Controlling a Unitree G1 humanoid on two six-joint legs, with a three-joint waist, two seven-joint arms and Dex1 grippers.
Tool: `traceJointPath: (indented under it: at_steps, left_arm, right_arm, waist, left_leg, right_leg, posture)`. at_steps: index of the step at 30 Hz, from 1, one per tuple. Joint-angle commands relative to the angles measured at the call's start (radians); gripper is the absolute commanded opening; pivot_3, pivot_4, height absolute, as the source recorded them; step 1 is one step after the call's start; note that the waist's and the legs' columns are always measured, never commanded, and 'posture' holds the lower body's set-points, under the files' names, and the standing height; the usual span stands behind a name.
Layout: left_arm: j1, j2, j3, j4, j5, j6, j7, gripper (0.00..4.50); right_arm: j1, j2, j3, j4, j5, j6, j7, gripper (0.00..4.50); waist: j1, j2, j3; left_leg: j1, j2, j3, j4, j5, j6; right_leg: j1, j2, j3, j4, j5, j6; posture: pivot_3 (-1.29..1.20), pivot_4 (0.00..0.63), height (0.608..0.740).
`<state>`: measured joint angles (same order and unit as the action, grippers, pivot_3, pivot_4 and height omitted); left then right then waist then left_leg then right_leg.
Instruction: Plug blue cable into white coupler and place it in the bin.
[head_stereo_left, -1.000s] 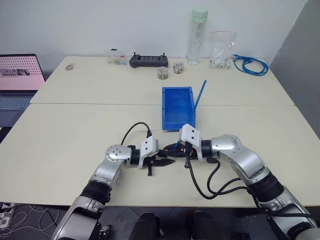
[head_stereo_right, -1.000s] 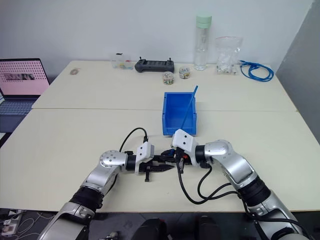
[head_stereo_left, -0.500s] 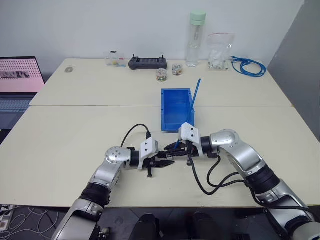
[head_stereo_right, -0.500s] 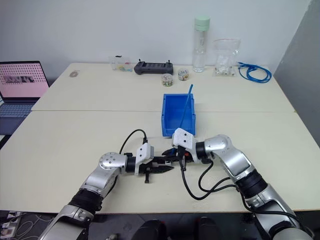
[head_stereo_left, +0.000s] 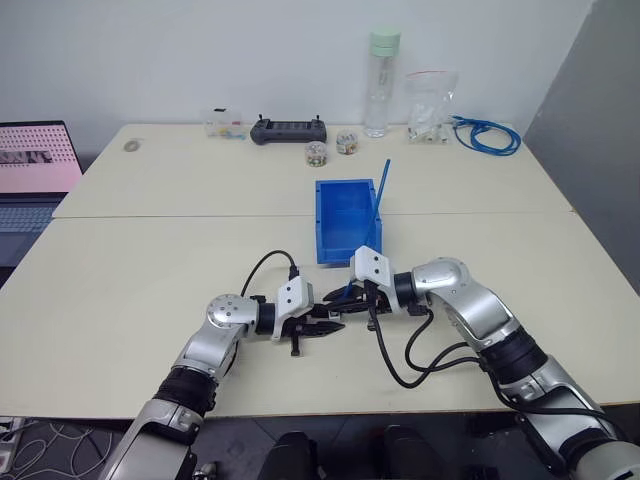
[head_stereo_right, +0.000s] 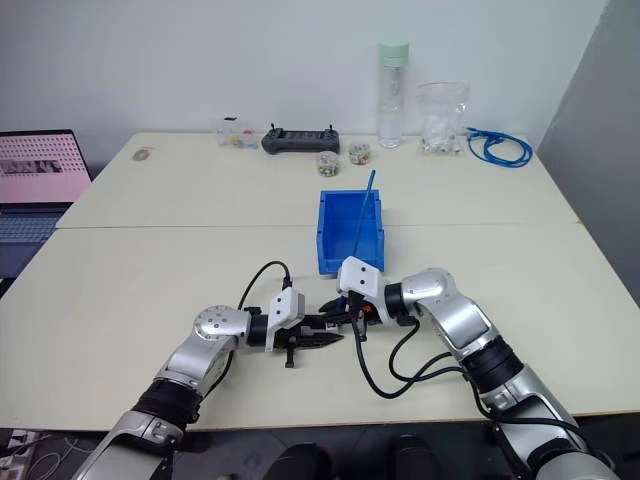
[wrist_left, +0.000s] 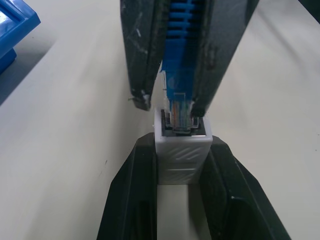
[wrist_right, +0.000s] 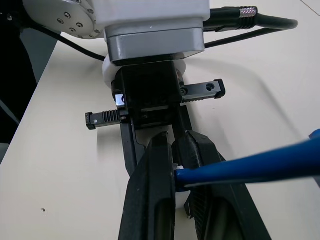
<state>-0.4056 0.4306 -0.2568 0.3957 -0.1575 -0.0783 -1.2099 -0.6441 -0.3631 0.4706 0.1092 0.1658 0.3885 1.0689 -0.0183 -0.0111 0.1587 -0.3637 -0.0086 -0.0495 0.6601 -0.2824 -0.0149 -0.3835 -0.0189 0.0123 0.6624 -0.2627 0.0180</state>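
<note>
Just in front of the bin (head_stereo_left: 347, 218), your left gripper (wrist_left: 182, 150) clamps the white coupler (wrist_left: 183, 150); your right gripper (wrist_left: 172, 107) pinches the blue cable (wrist_left: 181, 75), plug at its socket

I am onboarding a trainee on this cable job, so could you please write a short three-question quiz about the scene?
1. True or false: the bin already holds the coupler.
2. Which tool grips the cable? A) left tool B) right tool
3. Fill in: the cable's plug sits at the coupler's ____.

Key: 1. False; the left tool holds it in front of the bin. 2. B. 3. socket.
</note>
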Motion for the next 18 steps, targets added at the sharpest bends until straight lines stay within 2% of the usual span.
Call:
traceJointPath:
  at_steps: [1,18]
  left_arm:
    - [0.009,-0.031,-0.054,-0.005,0.025,0.001,-0.023,0.79]
    - [0.021,-0.029,-0.045,-0.024,0.032,0.010,-0.026,0.79]
  right_arm:
    - [0.014,0.012,0.073,0.093,-0.092,0.003,-0.017,0.13]
    - [0.046,0.026,0.147,0.178,-0.176,-0.008,0.064,0.13]
  waist:
    - [-0.003,0.000,-0.003]
    - [-0.010,0.004,-0.025]
  left_leg:
    - [0.000,0.000,0.000,0.000,0.000,0.000]
    - [0.002,0.000,-0.001,-0.002,-0.001,0.000]
  right_leg:
    - [0.000,0.000,0.000,0.000,0.000,0.000]
    - [0.002,0.000,0.000,-0.001,-0.002,-0.002]
  posture:
    - [0.00,0.150,0.740]
    - [0.00,0.150,0.740]
